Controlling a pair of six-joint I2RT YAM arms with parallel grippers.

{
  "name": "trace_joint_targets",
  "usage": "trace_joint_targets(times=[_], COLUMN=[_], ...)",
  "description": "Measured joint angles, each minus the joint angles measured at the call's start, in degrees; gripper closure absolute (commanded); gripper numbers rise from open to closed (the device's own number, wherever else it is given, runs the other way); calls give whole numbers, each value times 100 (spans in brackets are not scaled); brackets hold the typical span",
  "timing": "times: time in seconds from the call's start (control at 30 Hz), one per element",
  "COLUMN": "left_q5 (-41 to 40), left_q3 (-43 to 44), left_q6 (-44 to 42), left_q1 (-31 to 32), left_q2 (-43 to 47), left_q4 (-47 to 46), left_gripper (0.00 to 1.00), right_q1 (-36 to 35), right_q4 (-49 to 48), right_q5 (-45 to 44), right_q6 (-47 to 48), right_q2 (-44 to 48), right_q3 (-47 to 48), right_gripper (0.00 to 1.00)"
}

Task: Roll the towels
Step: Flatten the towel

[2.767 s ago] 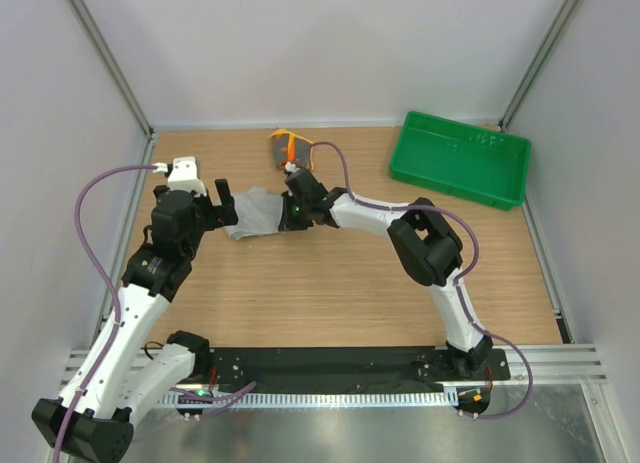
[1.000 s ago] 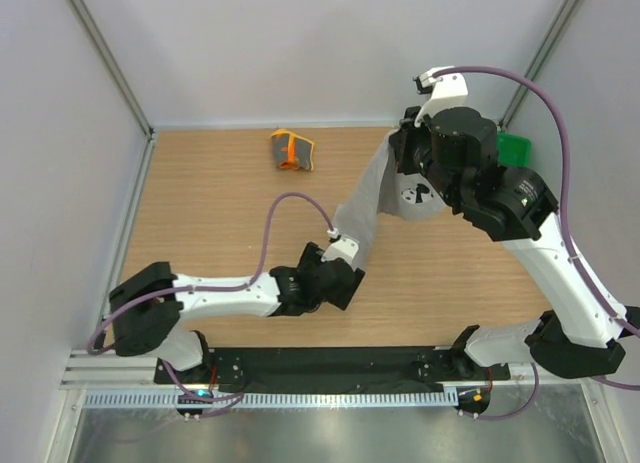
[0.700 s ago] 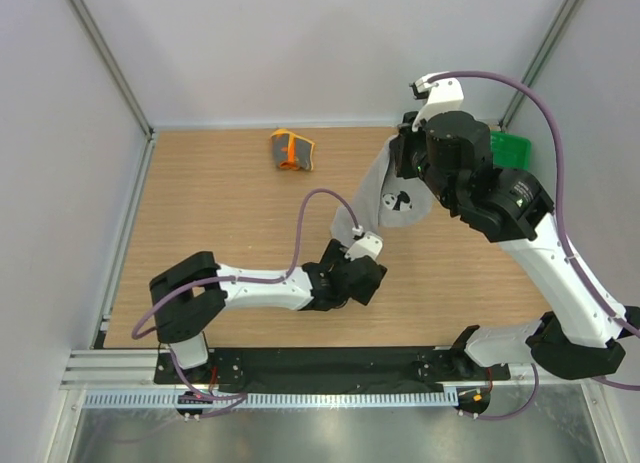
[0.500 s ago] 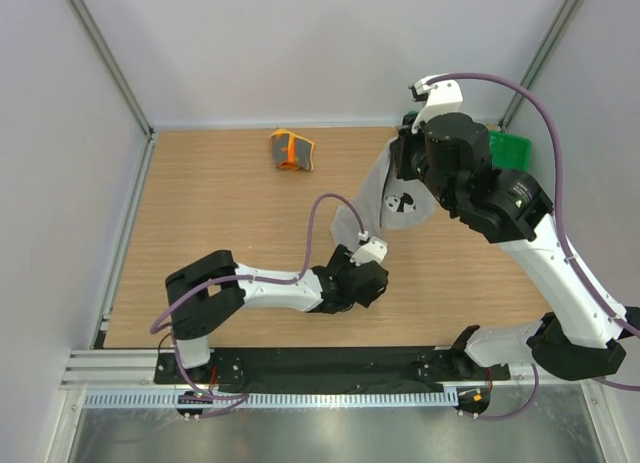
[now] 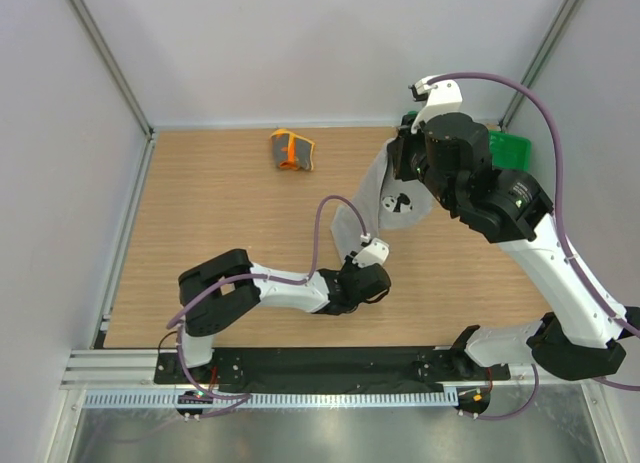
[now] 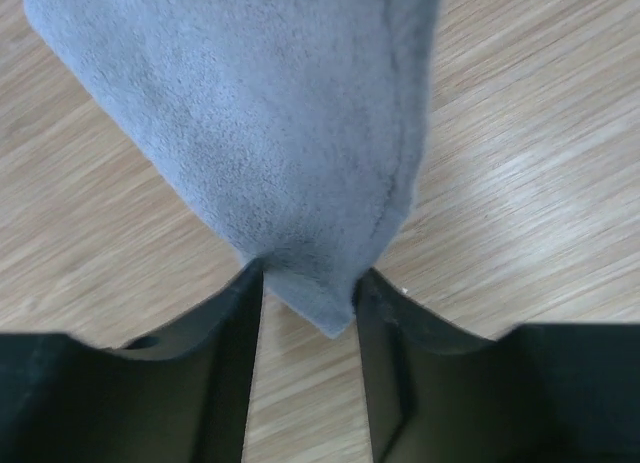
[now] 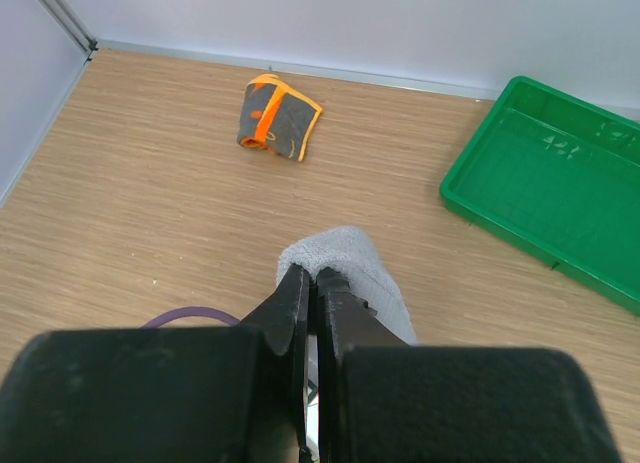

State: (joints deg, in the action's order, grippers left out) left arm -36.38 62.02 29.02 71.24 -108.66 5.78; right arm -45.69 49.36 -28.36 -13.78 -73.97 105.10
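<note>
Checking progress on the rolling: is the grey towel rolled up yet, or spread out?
Spread out, not rolled. The grey towel hangs open from the right gripper, its bottom corner between the left gripper's fingers.

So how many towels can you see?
2. The grey towel hangs from the right gripper, with its bottom corner between the fingers of the left gripper. The orange towel lies bundled near the back of the table. I see no others.

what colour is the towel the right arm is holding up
Light grey towel, with a black-and-white print; clearest in the top external view.
</note>
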Motion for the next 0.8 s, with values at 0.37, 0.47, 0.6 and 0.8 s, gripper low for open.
trace_joint_targets(times=[0.37, 0.47, 0.6, 0.8], left_q5=[-197, -289, -448, -680], left_q3=[-326, -616, -640, -1084], left_q6=[-201, -369, -660, -951], left_q1=[-46, -46, -46, -46], left_q2=[142, 713, 1720, 3939], left_q4=[-262, 50, 667, 1290], left_gripper=[100, 100, 100, 100], right_q1=[0, 0, 0, 0], right_q4=[39, -11, -402, -979], right_q5=[-52, -98, -98, 155], right_q6=[-11, -9, -11, -251], right_q2=[216, 492, 1204, 2483], right_q3=[-184, -525, -1484, -2907], right_gripper=[99, 99, 99, 99])
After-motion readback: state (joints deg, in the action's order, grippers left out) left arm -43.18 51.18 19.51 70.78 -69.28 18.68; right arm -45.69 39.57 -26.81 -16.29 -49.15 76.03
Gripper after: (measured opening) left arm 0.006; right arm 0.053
